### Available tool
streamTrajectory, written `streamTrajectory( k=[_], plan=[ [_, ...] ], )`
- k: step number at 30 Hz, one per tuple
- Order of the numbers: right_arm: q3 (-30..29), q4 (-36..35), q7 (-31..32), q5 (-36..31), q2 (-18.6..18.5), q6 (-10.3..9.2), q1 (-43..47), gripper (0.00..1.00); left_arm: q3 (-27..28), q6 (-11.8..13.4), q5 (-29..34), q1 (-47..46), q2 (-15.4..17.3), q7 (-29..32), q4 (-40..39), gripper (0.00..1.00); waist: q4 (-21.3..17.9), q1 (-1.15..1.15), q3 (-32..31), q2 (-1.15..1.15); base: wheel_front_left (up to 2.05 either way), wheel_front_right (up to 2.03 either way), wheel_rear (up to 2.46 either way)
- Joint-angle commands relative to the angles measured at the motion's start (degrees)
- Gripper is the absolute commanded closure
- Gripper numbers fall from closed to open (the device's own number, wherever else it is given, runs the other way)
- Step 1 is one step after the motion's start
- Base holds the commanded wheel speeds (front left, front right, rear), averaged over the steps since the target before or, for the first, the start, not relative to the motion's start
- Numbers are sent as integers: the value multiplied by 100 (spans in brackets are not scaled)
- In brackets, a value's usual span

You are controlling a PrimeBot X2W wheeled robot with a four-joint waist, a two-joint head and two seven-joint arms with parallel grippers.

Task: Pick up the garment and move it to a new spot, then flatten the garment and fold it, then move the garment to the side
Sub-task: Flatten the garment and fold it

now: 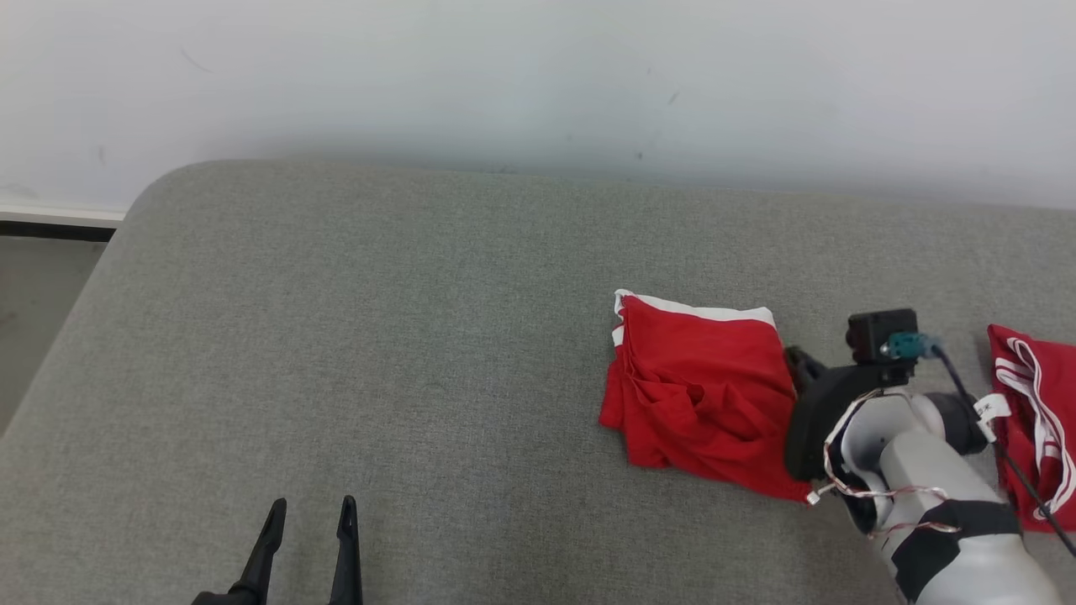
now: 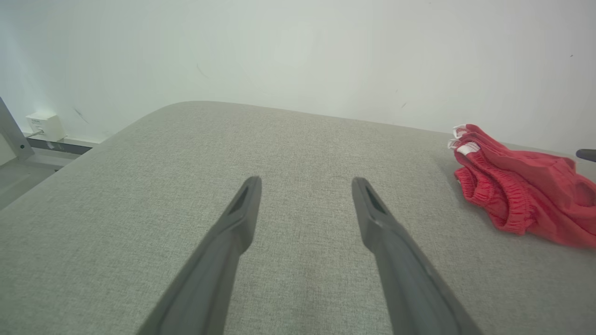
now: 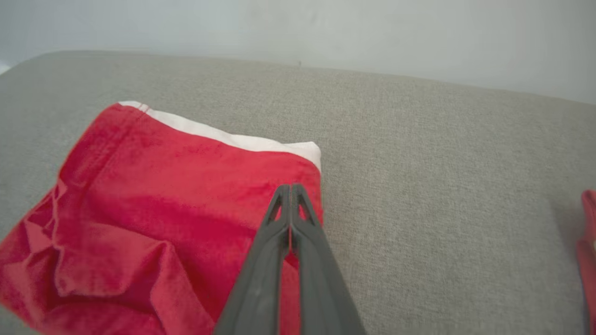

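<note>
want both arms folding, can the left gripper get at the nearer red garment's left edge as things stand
Probably yes: only bare grey surface lies between the open left gripper and the nearer red garment.

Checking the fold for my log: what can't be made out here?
- Right pincer: in the head view, fingers mostly hidden behind its own wrist.
- Second red garment: cut off by the head view's right edge.
- Red shorts: near side cut by the right wrist view's bottom edge.

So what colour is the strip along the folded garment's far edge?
White strip on a red garment; the right wrist view shows it best.
</note>
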Motion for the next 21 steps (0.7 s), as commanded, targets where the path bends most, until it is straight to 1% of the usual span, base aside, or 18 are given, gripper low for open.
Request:
streamTrajectory(
  k=[1, 4, 10, 13, 16, 17, 21],
  plan=[
    [57, 100, -13, -83, 89, -16, 87, 100, 8, -12, 46, 49, 1, -7, 7, 0, 2, 0, 4, -1, 0, 0, 0],
    [324, 217, 85, -91, 343, -16, 217, 100, 22, -16, 62, 81, 2, -7, 14, 0, -11, 0, -9, -1, 0, 0, 0],
    [1140, -43, 228, 177, 714, -16, 515, 100, 93, -7, 71, 158, 1, -6, 37, 0, -79, 0, -153, -1, 0, 0, 0],
    [1612, -285, 307, 349, 791, -16, 643, 100, 115, -4, 69, 232, 1, -6, 27, 0, -133, 0, -215, -1, 0, 0, 0],
    [1942, -487, 356, 629, 831, -17, 747, 100, 125, 6, 57, 227, 1, -5, 2, 0, -188, 0, -229, -1, 0, 0, 0],
    [1942, -487, 356, 629, 831, -17, 747, 100, 125, 6, 57, 227, 1, -5, 2, 0, -188, 0, -229, -1, 0, 0, 0],
    [2207, -695, 264, 994, 877, -16, 701, 100, 142, 21, 44, 176, 2, -3, -20, 0, -269, 0, -186, -1, 0, 0, 0]
  ],
)
